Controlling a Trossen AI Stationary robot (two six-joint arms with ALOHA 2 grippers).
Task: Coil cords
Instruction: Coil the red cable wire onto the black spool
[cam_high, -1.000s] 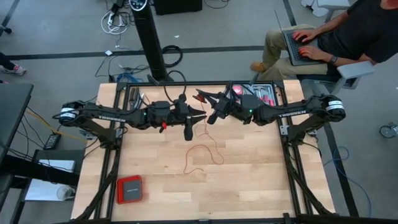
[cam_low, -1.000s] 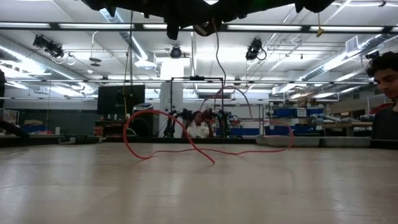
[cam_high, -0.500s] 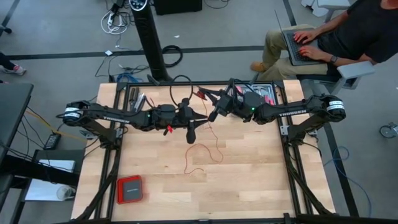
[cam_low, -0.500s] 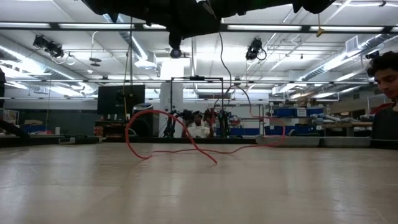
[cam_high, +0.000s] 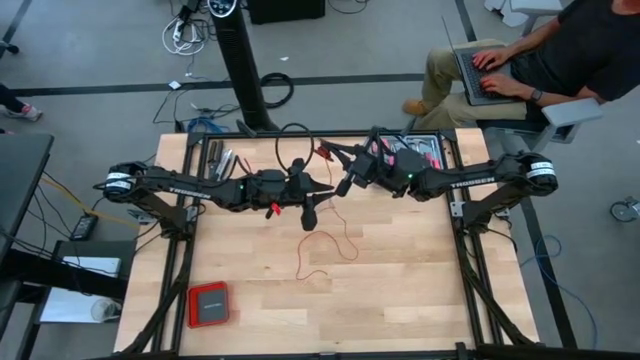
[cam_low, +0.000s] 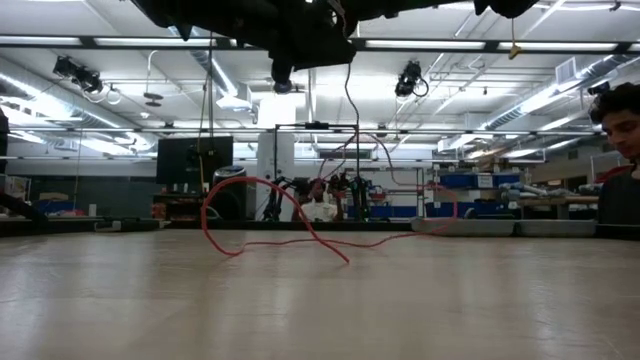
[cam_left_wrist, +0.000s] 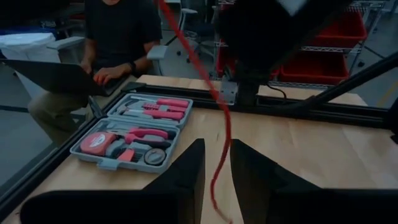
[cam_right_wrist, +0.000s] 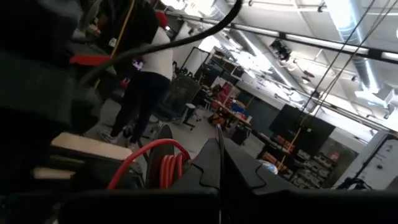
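The thin red cord (cam_high: 325, 245) hangs down between my two grippers. Its lower loops lie on the wooden table (cam_high: 400, 290) and also show in the low view (cam_low: 270, 215). My left gripper (cam_high: 305, 195) is above the table's far middle. It is open by a narrow gap, and the cord (cam_left_wrist: 217, 130) runs through that gap. My right gripper (cam_high: 345, 180) is just right of it and shut, with several red loops (cam_right_wrist: 169, 169) beside its fingers. My left gripper (cam_left_wrist: 216, 180) has the cord passing between its two fingers; I cannot tell whether it touches them. My right gripper (cam_right_wrist: 221, 168) is shut with a few turns of the cord (cam_right_wrist: 134, 162) bunched beside its fingers. The fingers hide the place of contact. The rest of the cord hangs slack to the table.
A grey tool tray (cam_high: 420, 152) stands at the far right edge and shows in the left wrist view (cam_left_wrist: 134, 134). A flat red box (cam_high: 208, 303) lies at the near left. Tools (cam_high: 222, 160) lie at the far left. A person with a laptop (cam_high: 500, 60) sits beyond the far right corner.
My left gripper has moved a little down toward the table. The cord's loop at the right of the low view has been drawn in toward the middle. The loops at the left stay where they lay.
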